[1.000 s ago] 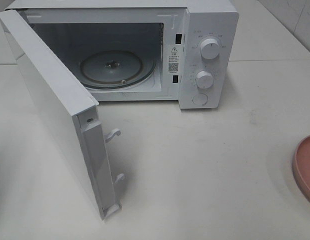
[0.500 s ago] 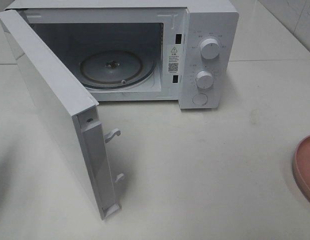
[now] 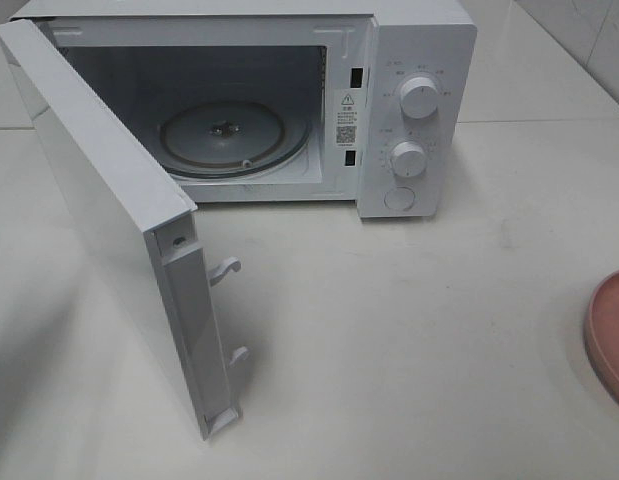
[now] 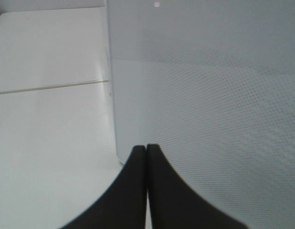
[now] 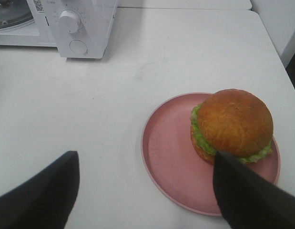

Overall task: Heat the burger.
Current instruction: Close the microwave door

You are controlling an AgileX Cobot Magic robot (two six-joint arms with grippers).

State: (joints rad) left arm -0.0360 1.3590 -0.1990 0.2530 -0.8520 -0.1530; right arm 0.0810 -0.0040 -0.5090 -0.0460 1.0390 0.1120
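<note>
Right arm holding position, left arm moving: white microwave (image 3: 289,100) door (image 3: 109,220) stays open, left claw (image 4: 147,148) clenched empty, right claw (image 5: 147,186) released above golden-bun burger (image 5: 233,124) on pink round plate (image 5: 171,157); grasp comes next.

surface: white table (image 3: 409,330) | on it, back: white microwave (image 3: 414,110), door (image 3: 109,230) swung open toward the front | on it, right edge: pink plate (image 3: 611,335), well apart from microwave | plate partly cut off in the high view
</note>
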